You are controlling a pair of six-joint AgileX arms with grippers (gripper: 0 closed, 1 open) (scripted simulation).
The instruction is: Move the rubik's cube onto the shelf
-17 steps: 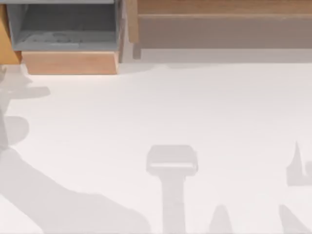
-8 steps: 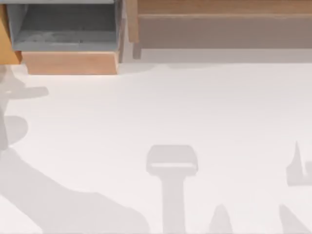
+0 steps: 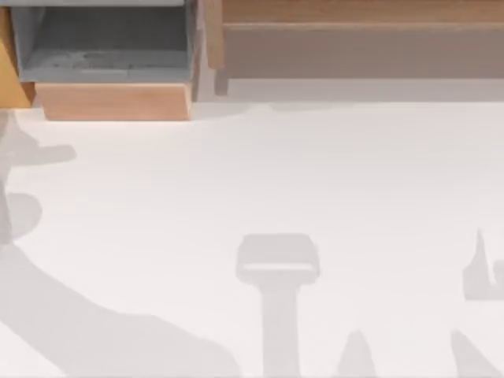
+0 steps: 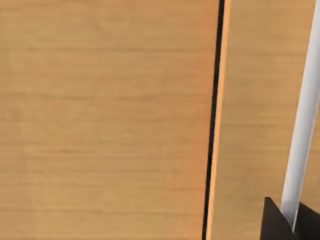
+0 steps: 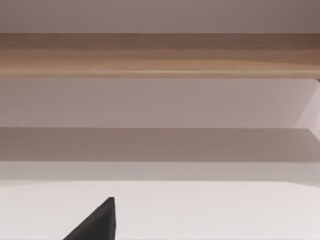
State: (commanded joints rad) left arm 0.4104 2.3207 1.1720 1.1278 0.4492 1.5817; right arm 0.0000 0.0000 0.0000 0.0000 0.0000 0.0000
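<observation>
- Far left of the shelf [image 3: 354,47], at the bench [image 3: 315,173] edge: the shadow of my left arm [image 3: 39,153] has slid slightly toward that edge over the past second. It is the only shift on the bench, so I judge this arm to be the one on the move.
- Left tool [image 4: 275,225]: its wrist camera faces close wood-grain panels [image 4: 100,120] split by a dark seam, with a dark tip at the corner of that view. Whether this tool is open, closed or gripping anything, I cannot tell.
- Just left of the shelf: the grey-lined box [image 3: 110,47] sits unchanged, its light wooden front toward the bench.
- The shelf itself: the long ledge [image 5: 160,52] lies bare along the stretch the right wrist camera faces.
- The rubik's cube: I cannot tell where it is, and so not how near delivery is. By my reading the move is unfinished.
- Right tool [image 5: 97,222]: parked in front of the shelf and facing it, well apart. Its state I cannot tell either.
</observation>
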